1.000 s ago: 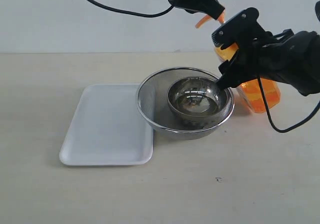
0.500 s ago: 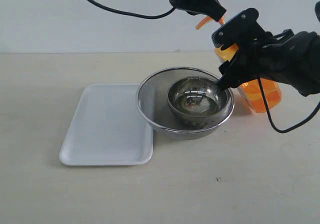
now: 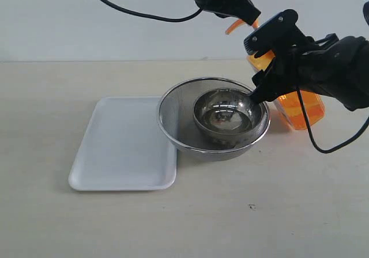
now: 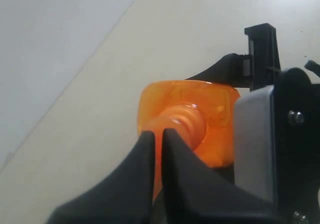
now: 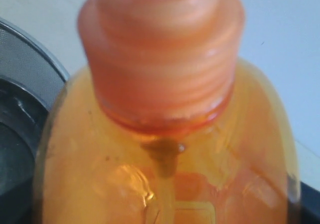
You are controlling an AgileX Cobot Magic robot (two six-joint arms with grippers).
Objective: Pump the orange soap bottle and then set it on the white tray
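Translucent orange soap bottle (image 3: 297,111) gripped by right end effector (image 3: 260,68); left end effector (image 4: 156,139) closed

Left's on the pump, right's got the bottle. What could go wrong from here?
1. The shut left gripper bears on the pump head with narrow tips. It might slip off and jolt the orange soap bottle, which the right gripper holds.
2. The mesh strainer with the steel bowl sits between the bottle and the white tray, its rim over the tray's edge. A low carry could clip it.
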